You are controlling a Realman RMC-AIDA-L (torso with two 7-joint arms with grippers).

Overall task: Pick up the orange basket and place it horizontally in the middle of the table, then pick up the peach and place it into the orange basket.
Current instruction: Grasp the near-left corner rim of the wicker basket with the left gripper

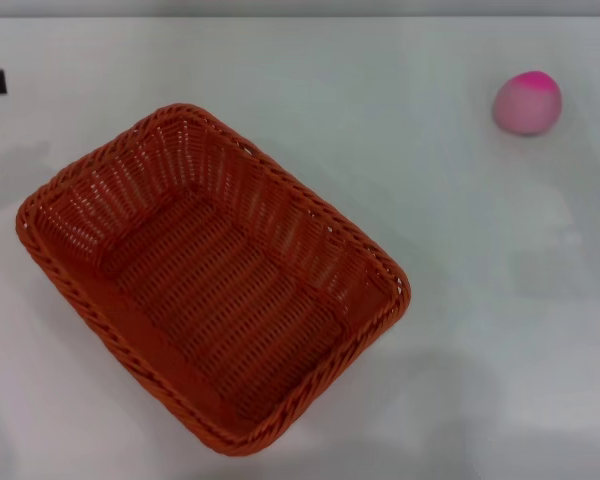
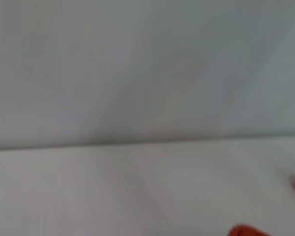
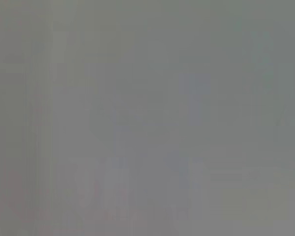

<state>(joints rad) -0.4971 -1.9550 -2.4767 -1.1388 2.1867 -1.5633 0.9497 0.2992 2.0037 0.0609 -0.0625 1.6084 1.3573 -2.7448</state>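
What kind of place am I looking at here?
Probably a lab or test bench, not a kitchen: a bare white table holding only an empty orange basket set at an angle and a toy peach.

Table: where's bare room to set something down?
Free on the table: the wide stretch between the orange basket and the peach, plus the far strip behind the basket. Crowded: the robot's left half, filled by the diagonal basket. One pincer's tip shows at the left edge.
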